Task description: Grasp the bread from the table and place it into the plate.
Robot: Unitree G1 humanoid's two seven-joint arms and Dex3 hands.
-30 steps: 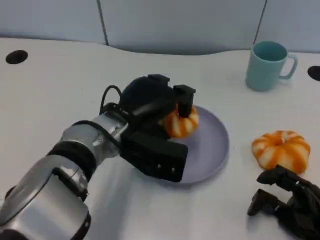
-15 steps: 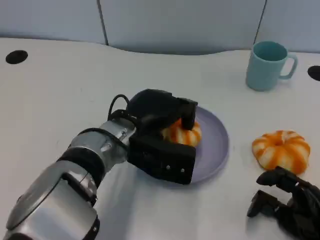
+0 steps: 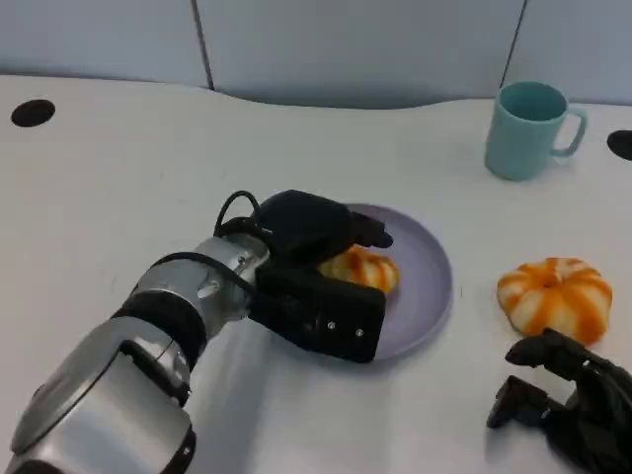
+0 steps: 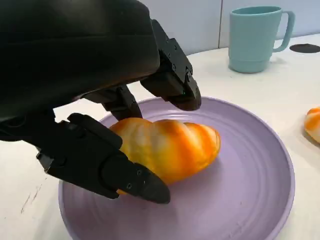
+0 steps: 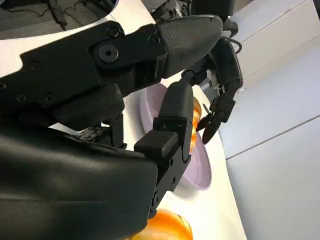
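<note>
An orange-and-white striped bread lies on the purple plate in the middle of the table. My left hand hovers over the plate's left half, with its fingers arched around the bread. In the left wrist view the bread rests on the plate; the upper fingertips stand just off it and the thumb lies along its near side. My right hand rests on the table at the lower right and holds nothing. The right wrist view shows the plate and my left hand beyond my own fingers.
A second, round striped bread sits on the table right of the plate, just beyond my right hand. A teal mug stands at the back right. Black round holes mark the table's far left and far right.
My left hand has come down with the bread onto the plate. The bread now lies flat there and the upper fingers have lifted off it. The right hand has stayed put.
</note>
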